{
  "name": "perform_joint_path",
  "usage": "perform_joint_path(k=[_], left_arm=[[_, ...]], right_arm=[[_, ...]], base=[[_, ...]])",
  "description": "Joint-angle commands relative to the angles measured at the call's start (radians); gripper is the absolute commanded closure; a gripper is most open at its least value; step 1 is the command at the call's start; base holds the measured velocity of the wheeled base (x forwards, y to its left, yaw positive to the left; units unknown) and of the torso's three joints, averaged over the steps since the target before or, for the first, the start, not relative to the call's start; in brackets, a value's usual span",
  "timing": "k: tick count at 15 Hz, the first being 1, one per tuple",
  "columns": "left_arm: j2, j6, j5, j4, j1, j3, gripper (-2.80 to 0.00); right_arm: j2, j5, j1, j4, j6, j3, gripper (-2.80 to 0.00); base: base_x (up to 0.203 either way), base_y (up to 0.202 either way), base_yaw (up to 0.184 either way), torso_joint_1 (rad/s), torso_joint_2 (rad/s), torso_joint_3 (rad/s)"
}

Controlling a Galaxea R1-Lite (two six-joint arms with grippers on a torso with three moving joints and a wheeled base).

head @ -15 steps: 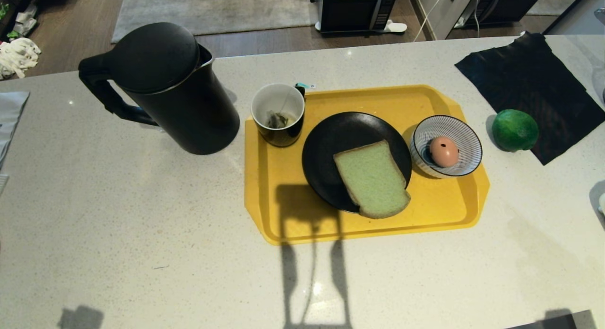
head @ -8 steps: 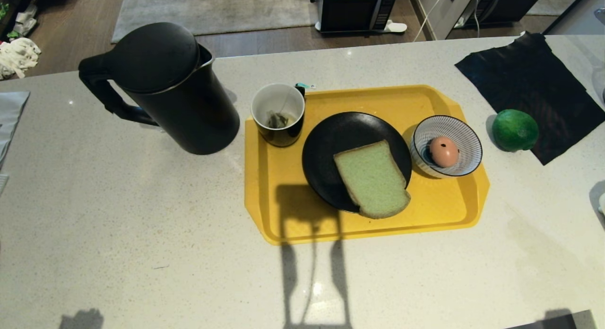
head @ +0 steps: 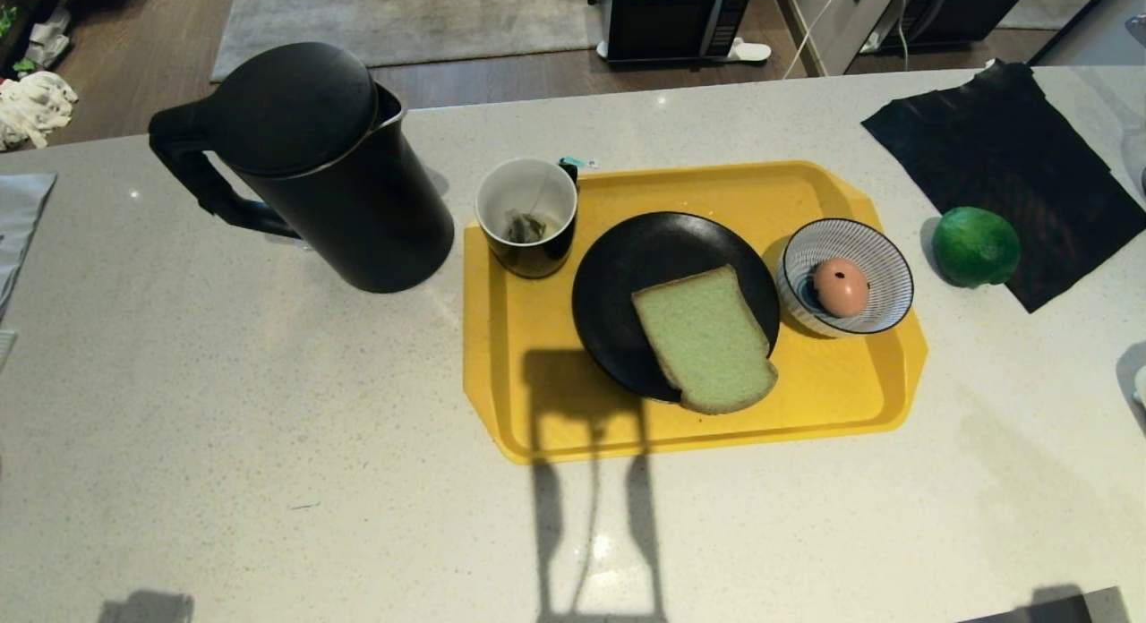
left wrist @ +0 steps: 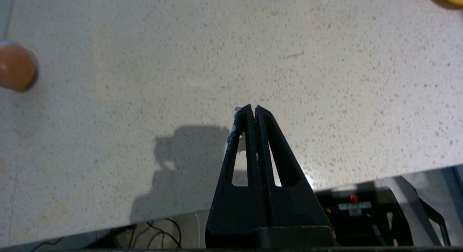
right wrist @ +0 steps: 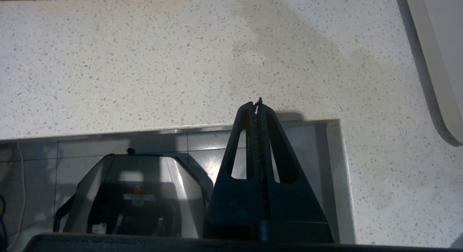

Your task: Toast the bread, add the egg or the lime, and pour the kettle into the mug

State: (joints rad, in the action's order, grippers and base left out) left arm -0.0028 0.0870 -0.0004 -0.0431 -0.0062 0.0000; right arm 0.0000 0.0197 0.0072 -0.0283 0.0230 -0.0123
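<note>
With the bread (head: 705,338) plated and the egg (head: 840,286) bowled, the mug (head: 527,216) awaits the kettle (head: 313,162), both the left gripper (left wrist: 254,109) and right gripper (right wrist: 257,103) closed, empty.

Left gripper (left wrist: 255,109): matte black plastic, two tapering triangular fingers (left wrist: 246,136) with elongated cut-out windows, white flecks along the inner edge, lower centre of frame. Right gripper (right wrist: 257,104): same black wedge form, windowed fingers (right wrist: 269,143), rough seam, lower centre.

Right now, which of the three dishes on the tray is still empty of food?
None is fully empty. The mug holds only a teabag; the black plate carries the bread, the striped bowl the egg.
</note>
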Motion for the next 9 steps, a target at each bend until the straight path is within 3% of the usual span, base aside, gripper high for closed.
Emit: perform_joint_path(k=[1,7,9], left_arm=[[0.001,-0.006,-0.003,-0.001,0.0,0.015,0.0],[0.001,-0.006,-0.007,0.001,0.0,0.015,0.0],[0.001,-0.067,0.0,-0.002,0.0,0.015,0.0]], right_arm=[[0.002,0.0,0.0,-0.001,0.0,0.0,0.0],[0.001,0.001,0.0,-0.001,0.0,0.0,0.0],[0.0,0.0,0.0,-0.001,0.0,0.0,0.0]], base=[[0.0,0.0,0.0,0.0,0.0,0.0],[0.0,0.0,0.0,0.0,0.0,0.0],[0.0,0.0,0.0,0.0,0.0,0.0]])
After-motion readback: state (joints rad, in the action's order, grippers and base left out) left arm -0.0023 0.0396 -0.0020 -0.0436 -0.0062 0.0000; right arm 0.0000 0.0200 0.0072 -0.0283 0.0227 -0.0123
